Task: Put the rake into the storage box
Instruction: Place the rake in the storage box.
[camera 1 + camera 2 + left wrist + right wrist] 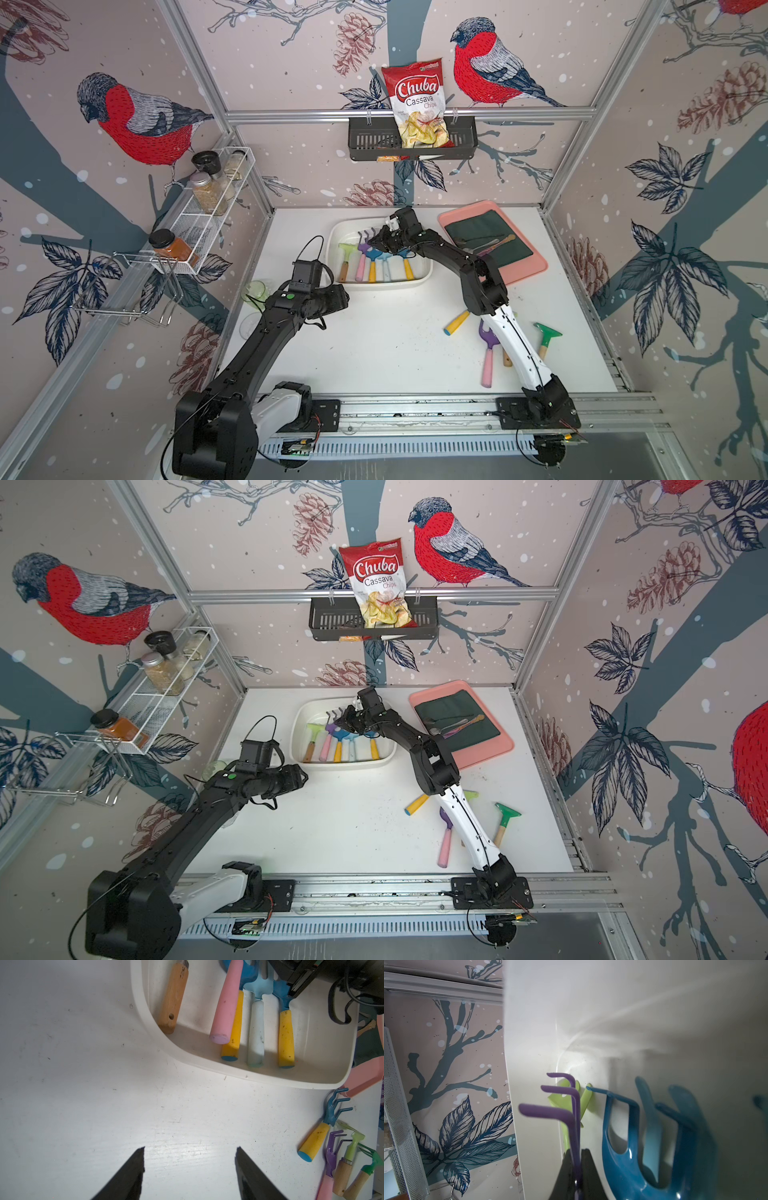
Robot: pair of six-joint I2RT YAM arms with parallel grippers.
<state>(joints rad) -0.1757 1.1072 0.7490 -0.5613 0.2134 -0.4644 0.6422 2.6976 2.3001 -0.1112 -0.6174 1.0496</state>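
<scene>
**Right gripper (379,242) clamps the purple rake (365,249) inside the storage box (382,285); left gripper (343,297) hangs open**

The right arm rises from its base and bends at a raised elbow beside the box's near right corner. Its black forearm slopes down across the box, and the gripper ends low among the tool heads at the box's far side. The left arm stretches forward almost level. Its gripper stops just short of the box's near left corner, above bare bench (395,353).

In both top views the right wrist covers the grip itself. The right wrist view shows it. The two black fingers (566,1172) are pressed shut on the rake's thin purple shaft (576,1126), just below three bent tines that stand close to the box's white wall (612,1022). Blue tool heads sit beside it.

The left wrist view shows the rake's other end. Its pink handle (226,1001) lies inside the box and slants across a yellow handle (234,1028). Only this view shows the left gripper's fingers (126,1176), spread wide with nothing between them. It also shows a blue rake (332,1113) on the bench off the box's near right corner. In both top views the right arm hides that rake's head. A pink tray (534,268) sits just beside the box's right end.
</scene>
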